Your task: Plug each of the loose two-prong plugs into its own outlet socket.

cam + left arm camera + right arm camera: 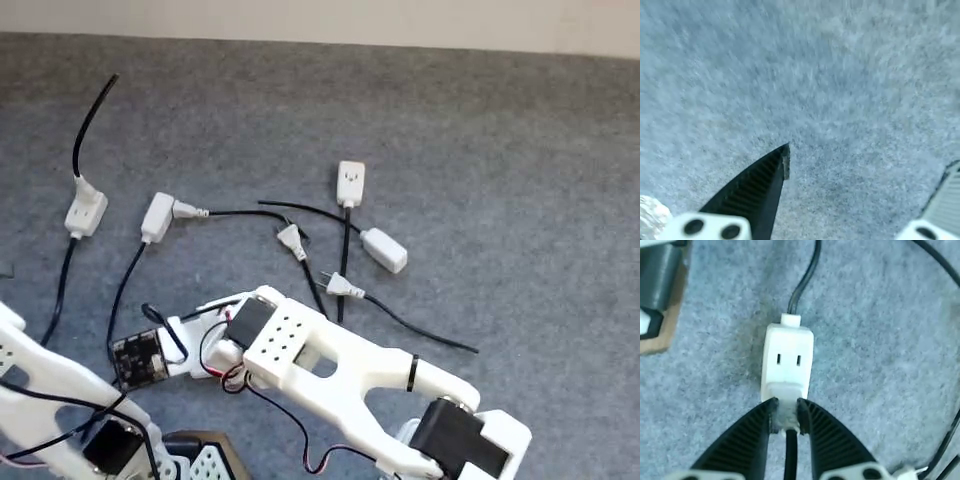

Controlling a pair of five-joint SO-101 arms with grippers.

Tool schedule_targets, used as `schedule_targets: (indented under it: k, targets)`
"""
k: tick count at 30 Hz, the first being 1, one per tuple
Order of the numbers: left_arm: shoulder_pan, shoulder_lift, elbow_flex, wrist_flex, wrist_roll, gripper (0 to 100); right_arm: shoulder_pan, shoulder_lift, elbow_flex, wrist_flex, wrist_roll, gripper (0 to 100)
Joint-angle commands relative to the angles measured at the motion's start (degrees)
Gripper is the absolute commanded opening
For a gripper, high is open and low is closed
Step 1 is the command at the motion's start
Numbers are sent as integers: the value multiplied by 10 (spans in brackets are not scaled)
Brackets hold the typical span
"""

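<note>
A: How is the right claw (787, 410) found?

B: It is closed on a white plug (786, 421), and the plug's black cord runs back between the jaws. The plug is set on the near part of the upward face of a white socket block (788, 357), which lies flat on the grey worktop (880, 365).

A: And the relation on which the coming move turns?

B: The socket block lies straight ahead of the claw, with its long axis in line with the plug and the jaws. Its own cord (805, 282) leaves from the far end. Any further push would probably have to be made down into the block's face. Whether the prongs are fully seated cannot be told.

A: The left claw (870, 160)?

B: It is spread wide over bare worktop, and nothing is gripped.

A: What is judged to remain?

B: In the high view, a loose plug (290, 240) and a second plug (341, 287) lie unplugged. Near them are a far socket (350, 182) and a slanted socket (385, 250), both seemingly unused.
</note>
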Motion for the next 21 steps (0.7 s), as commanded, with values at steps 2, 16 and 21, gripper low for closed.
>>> schedule_targets:
  k: [2,16,21]
  targets:
    - [58,-15,-109,53,3,440,23,8,-61,41,-42,155]
    - [201,-368,296,54,-44,440,115,8,-545,409,-132,342]
    - [290,-603,586,52,-175,439,196,-10,-620,472,-215,342]
